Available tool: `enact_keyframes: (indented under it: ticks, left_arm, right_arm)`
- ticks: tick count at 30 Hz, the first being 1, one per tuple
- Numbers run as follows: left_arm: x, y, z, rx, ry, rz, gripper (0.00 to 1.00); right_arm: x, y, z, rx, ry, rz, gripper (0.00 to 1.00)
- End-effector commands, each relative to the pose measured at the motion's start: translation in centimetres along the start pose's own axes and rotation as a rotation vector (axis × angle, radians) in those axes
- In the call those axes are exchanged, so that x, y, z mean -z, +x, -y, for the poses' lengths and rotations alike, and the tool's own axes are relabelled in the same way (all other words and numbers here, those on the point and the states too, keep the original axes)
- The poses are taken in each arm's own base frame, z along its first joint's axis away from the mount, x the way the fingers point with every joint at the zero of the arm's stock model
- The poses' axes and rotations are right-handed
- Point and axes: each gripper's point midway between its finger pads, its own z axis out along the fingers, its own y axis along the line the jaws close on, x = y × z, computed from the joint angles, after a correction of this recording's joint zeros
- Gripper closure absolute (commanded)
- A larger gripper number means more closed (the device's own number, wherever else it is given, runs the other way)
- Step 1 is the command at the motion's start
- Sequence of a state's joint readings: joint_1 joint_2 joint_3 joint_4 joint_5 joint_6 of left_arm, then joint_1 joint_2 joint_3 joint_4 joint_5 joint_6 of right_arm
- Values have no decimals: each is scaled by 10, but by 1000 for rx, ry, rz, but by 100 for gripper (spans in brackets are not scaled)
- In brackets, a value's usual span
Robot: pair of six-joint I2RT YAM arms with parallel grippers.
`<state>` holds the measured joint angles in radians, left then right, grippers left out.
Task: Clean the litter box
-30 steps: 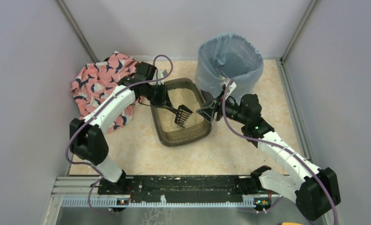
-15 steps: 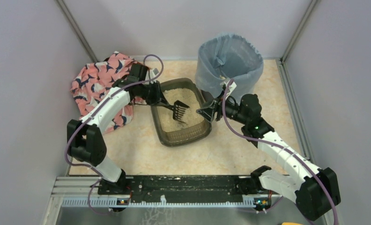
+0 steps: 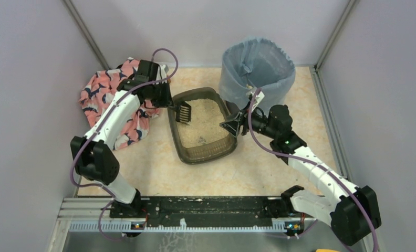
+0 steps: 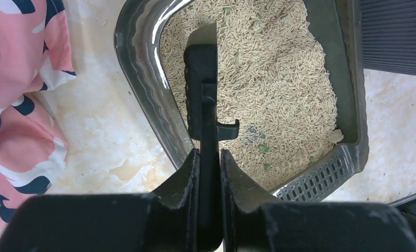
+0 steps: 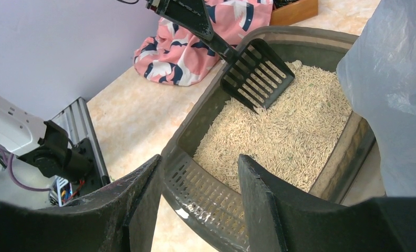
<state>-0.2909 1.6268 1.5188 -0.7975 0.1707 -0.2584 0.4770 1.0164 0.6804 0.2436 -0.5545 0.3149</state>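
The litter box (image 3: pixel 203 153), a dark grey tray of beige granules, sits mid-floor. My left gripper (image 3: pixel 166 101) is shut on the handle of a black slotted scoop (image 3: pixel 183 113), whose head hangs over the box's far left corner. In the left wrist view the handle (image 4: pixel 200 79) runs straight out between my shut gripper (image 4: pixel 209 155) above the box's left wall (image 4: pixel 143 79). My right gripper (image 3: pixel 231 127) hangs above the box's right rim. In the right wrist view this gripper (image 5: pixel 199 157) is part open, with the perforated rim (image 5: pixel 206 184) seen between its fingers. The scoop (image 5: pixel 256 73) looks empty.
A round bin with a blue-grey bag (image 3: pixel 256 68) stands just behind the box on the right, close to my right wrist (image 5: pixel 395 79). A pink patterned cloth (image 3: pixel 106 89) lies left of the box. Small green and dark bits (image 4: pixel 263 149) lie in the litter. Walls enclose three sides.
My left arm pulled the scoop back from the middle of the box to its far left corner. The right arm has not moved.
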Motion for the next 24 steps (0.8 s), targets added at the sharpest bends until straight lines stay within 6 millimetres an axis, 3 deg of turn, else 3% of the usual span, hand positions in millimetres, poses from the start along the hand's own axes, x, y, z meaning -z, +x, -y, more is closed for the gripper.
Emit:
enact_keyframes:
  ticks: [1, 12, 20, 24]
  left_arm:
    - [3, -4, -9, -58, -56, -7, 100]
    - [-47, 39, 28, 59, 218, -174, 100]
    - [-61, 43, 48, 105, 352, -220, 100]
    - [-68, 55, 60, 152, 451, -290, 100]
  right_arm:
    - [-2, -12, -1, 33, -17, 41, 45]
    - [-1, -11, 0, 35, -9, 40, 45]
    - [-1, -10, 1, 33, -7, 38, 45]
    - [0, -10, 1, 34, -5, 38, 45]
